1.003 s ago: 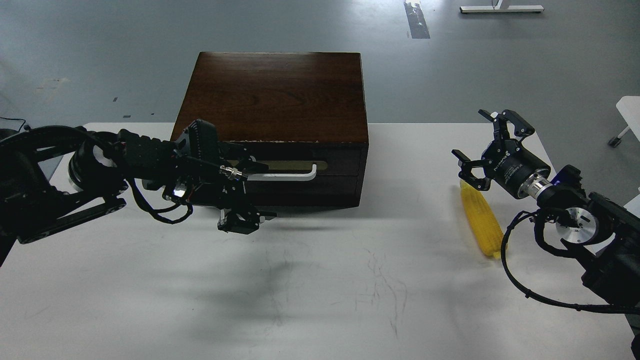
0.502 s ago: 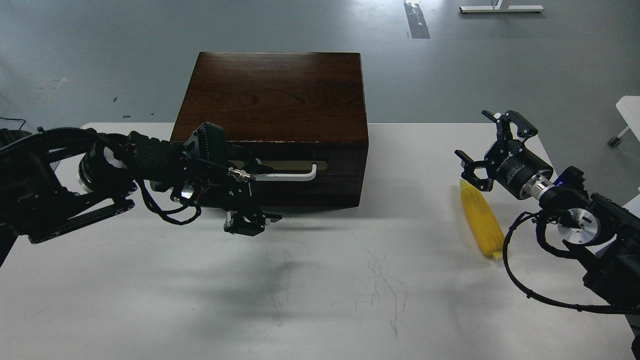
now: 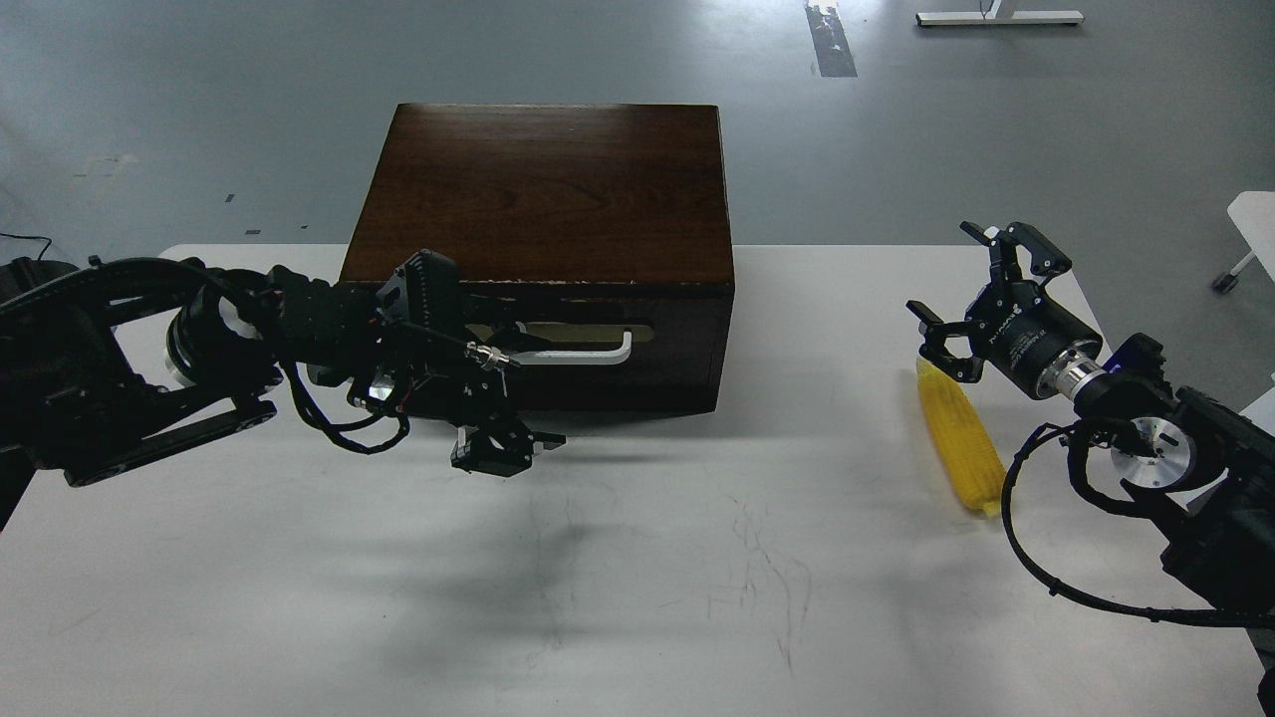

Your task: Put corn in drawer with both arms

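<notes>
The corn [image 3: 960, 443] lies on the white table [image 3: 637, 597] at the right, its tapered end pointing away from me. My right gripper [image 3: 964, 291] is open and empty, hovering just above the corn's far end. The drawer [image 3: 677, 334] in the dark brown box [image 3: 548, 189] is shut, and no pale interior shows. Its white handle [image 3: 583, 351] faces me. My left gripper [image 3: 506, 396] is open in front of the drawer's left part. One finger [image 3: 510, 336] is at the handle's left end, the other [image 3: 495, 453] hangs lower over the table. The handle's left end is hidden.
The box stands at the back middle of the table. The table's far edge runs behind it, with grey floor beyond. A white object [image 3: 1253, 214] stands off the table at the far right. Cables [image 3: 1036, 568] loop under my right arm.
My left gripper has moved right along the box front, closer to the handle. My right gripper has shifted slightly right. The corn has not moved.
</notes>
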Robot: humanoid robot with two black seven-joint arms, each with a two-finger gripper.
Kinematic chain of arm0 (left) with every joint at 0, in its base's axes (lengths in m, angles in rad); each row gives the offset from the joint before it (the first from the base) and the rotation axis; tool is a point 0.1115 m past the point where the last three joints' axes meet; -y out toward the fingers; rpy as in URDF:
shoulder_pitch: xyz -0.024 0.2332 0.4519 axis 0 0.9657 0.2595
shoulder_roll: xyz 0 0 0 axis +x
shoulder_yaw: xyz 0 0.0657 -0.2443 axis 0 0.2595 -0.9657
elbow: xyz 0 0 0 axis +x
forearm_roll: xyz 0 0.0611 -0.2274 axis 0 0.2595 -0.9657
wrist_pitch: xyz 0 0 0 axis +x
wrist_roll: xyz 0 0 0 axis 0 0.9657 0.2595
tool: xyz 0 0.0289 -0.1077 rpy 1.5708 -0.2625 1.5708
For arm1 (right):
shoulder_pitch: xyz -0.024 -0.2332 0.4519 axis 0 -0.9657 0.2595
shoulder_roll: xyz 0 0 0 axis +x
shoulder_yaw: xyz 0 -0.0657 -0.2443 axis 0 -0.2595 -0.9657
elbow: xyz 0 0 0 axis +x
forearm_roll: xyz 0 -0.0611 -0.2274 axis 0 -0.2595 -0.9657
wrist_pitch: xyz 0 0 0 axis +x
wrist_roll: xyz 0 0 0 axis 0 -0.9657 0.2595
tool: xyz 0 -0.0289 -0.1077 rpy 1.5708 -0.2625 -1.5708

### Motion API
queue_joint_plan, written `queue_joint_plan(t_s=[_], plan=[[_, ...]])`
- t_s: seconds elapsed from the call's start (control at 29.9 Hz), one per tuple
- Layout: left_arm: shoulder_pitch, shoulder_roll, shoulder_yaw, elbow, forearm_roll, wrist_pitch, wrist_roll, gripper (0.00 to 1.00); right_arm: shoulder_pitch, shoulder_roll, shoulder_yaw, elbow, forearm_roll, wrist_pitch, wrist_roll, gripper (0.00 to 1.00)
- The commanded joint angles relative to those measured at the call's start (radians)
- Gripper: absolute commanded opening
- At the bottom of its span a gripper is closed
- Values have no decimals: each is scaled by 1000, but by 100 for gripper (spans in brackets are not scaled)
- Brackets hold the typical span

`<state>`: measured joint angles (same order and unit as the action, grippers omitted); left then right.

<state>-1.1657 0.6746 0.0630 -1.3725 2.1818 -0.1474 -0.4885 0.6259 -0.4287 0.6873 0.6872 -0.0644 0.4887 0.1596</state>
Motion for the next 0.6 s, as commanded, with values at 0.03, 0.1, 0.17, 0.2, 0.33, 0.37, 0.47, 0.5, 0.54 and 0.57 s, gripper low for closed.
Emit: queue_joint_plan(t_s=[0.03,0.1,0.17,0.2,0.33,0.37,0.47,0.5,0.54,0.57], plan=[[0,2,0,-10,0,2,0,98,0,-1,0,0,0,0,0,100],[0,2,1,-22,0,2,0,98,0,-1,0,0,0,0,0,100],[1,2,8,-31,0,0,0,98,0,-1,0,0,0,0,0,100],[0,3,21,-34,0,2,0,98,0,-1,0,0,0,0,0,100],[-2,8,31,-56,0,2,0,98,2,-1,0,0,0,0,0,100],[-2,11,31,-68,0,2,0,98,2,-1,0,2,0,0,0,100],[-2,19,32,-92,0,2,0,98,2,-1,0,0,0,0,0,100],[-2,20,32,-95,0,2,0,98,2,-1,0,0,0,0,0,100],[-2,25,32,-100,0,2,0,98,0,-1,0,0,0,0,0,100],[-2,28,32,-103,0,2,0,98,0,-1,-2,0,0,0,0,100]])
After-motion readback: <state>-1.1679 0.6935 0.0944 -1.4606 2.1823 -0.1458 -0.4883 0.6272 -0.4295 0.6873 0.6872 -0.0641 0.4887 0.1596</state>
